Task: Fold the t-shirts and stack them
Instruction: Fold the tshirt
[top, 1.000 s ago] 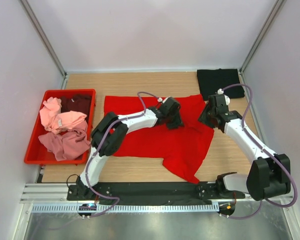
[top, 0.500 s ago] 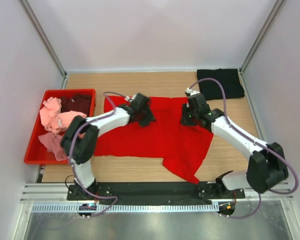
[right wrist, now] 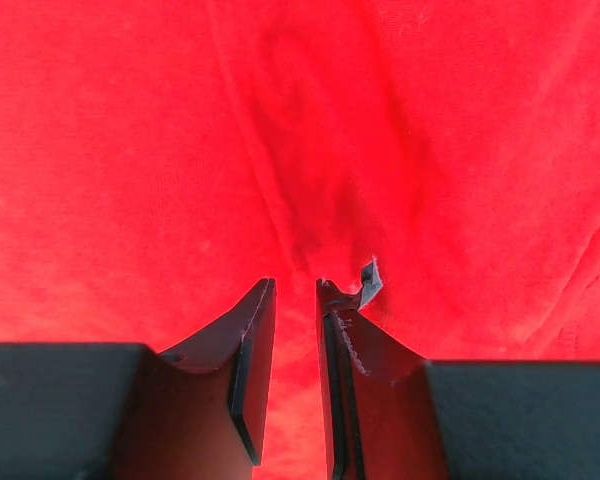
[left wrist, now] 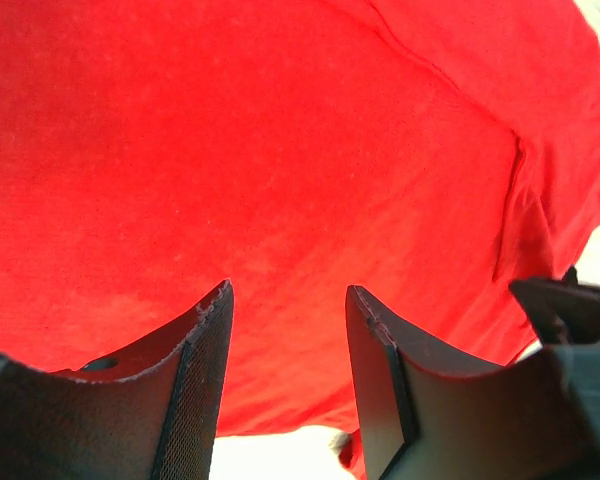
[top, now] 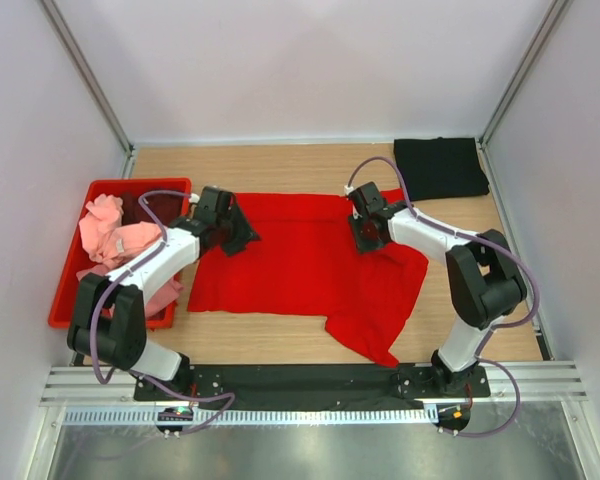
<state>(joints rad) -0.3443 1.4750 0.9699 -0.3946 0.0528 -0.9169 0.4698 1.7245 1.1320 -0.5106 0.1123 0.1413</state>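
A bright red t-shirt [top: 300,270] lies spread flat on the wooden table, one sleeve pointing to the near edge. My left gripper [top: 227,226] is open low over its left edge, with red cloth [left wrist: 280,150] under its jaws [left wrist: 285,295]. My right gripper [top: 365,226] is low over the shirt's upper right part. Its jaws [right wrist: 295,285] stand a narrow gap apart over a crease in the red cloth [right wrist: 130,150], holding nothing. A folded black t-shirt [top: 438,165] lies at the far right. Light pink [top: 120,240], dusty rose [top: 130,285] and dark maroon [top: 158,205] shirts lie crumpled in the crate.
The rigid red plastic crate [top: 120,183] stands at the left edge of the table, right beside my left arm. White walls close in the table on three sides. Bare wood shows at the right of the red shirt and along the near edge.
Both grippers have swept left across the red shirt, the left from its middle to its left edge, the right from its right edge to its upper middle. The shirt has stayed flat.
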